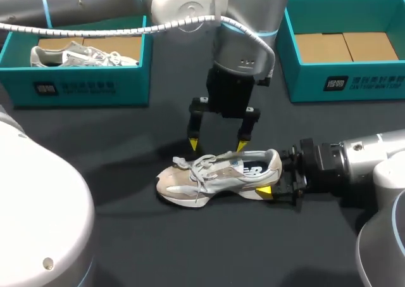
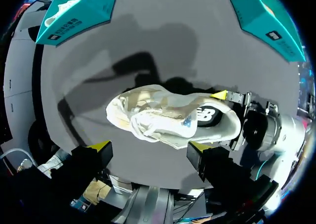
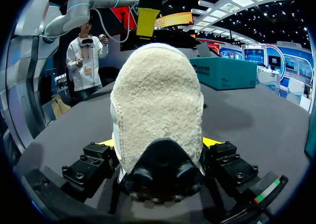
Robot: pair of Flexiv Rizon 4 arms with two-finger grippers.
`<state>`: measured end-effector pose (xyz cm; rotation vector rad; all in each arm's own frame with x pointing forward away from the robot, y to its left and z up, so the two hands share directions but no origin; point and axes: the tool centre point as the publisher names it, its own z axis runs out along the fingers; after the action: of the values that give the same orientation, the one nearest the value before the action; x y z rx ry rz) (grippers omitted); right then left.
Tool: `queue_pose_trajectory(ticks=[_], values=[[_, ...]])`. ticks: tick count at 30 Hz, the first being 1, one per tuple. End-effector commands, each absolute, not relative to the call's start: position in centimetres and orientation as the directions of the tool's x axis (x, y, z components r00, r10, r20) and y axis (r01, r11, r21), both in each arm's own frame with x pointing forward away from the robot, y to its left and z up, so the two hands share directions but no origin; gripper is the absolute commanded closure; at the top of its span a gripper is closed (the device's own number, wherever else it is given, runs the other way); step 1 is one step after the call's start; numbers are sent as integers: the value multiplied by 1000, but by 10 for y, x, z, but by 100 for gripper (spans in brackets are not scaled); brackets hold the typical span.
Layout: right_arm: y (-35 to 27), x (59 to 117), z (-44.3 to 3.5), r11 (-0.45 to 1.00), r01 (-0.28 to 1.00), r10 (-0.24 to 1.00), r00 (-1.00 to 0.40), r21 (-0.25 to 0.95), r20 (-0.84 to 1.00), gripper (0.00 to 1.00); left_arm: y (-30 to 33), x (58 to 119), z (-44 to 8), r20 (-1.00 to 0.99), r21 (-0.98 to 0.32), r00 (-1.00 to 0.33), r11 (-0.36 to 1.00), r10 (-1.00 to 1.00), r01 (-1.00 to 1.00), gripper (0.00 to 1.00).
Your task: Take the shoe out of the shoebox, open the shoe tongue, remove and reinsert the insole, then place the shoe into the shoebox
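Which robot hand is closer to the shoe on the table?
Right. The right gripper is shut on the heel of the shoe; the left gripper hangs open just above its laces.

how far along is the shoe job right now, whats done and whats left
Done: the shoe lies out on the table, no longer boxed. In hand: the right gripper clamps its heel, and the left gripper hangs open above the laces. Left: opening the tongue, taking the insole out and putting it back, then placing the shoe into the empty shoebox.
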<state>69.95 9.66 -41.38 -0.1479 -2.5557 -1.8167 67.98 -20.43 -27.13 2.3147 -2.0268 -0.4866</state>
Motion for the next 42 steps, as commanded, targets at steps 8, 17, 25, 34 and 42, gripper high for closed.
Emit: queue_pose_trajectory(ticks=[8,17,25,34,42], values=[[101,702,-417,330,79,77,-995,941,57,100,-243,688,-301,-317,229,153,-232,-936,-945,0],[101,702,-417,330,79,77,-995,941,57,100,-255,684,-314,-347,218,134,-218,-928,-951,0],[101,702,-417,330,79,77,-995,941,57,100,-262,679,-327,-394,219,128,-228,-910,-949,6],[101,702,-417,330,79,77,-995,941,57,100,-261,678,-338,-437,220,126,-242,-891,-945,16],[101,702,-417,330,79,77,-995,941,57,100,-250,671,-345,-477,256,100,-247,-873,-935,33]])
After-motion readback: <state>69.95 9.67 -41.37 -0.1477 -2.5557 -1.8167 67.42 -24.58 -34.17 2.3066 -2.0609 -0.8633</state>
